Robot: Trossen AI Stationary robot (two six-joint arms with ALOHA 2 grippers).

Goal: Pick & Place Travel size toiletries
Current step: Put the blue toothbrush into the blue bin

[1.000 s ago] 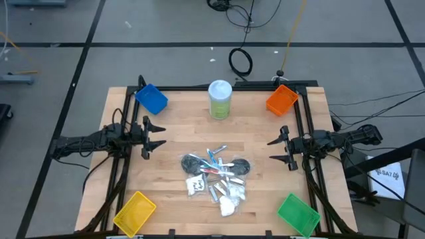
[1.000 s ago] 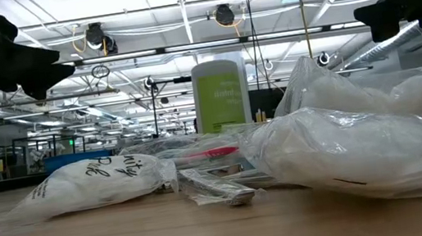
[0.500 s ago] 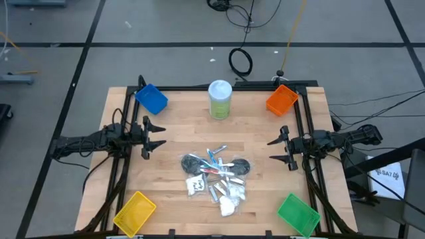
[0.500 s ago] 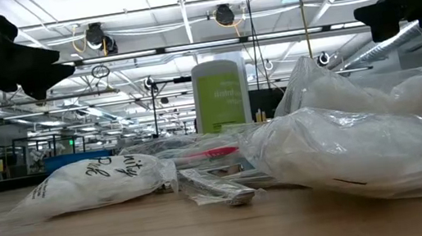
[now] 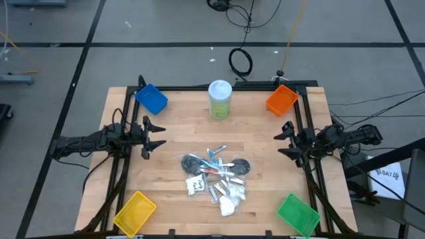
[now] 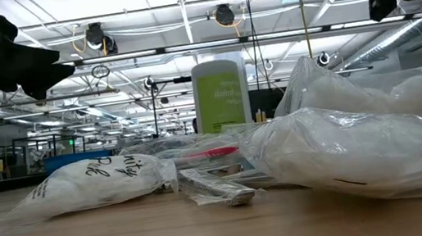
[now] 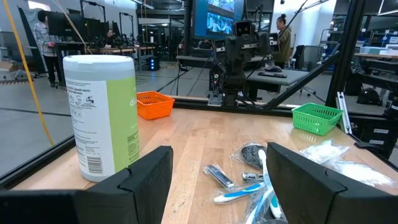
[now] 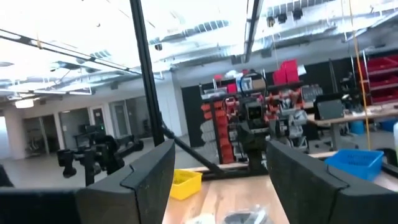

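The right claw (image 5: 287,142) has swung and tilted upward; the left claw (image 5: 150,136) has not moved. The toiletries (image 5: 216,174) lie heaped mid-worktop (image 5: 179,126), between both arms. Tangled packets risk several lifting together. Both claws stand released, holding and touching nothing.

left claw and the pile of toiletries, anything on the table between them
Nothing: the high view shows only bare wooden table between the open left claw and the pile of toiletries.
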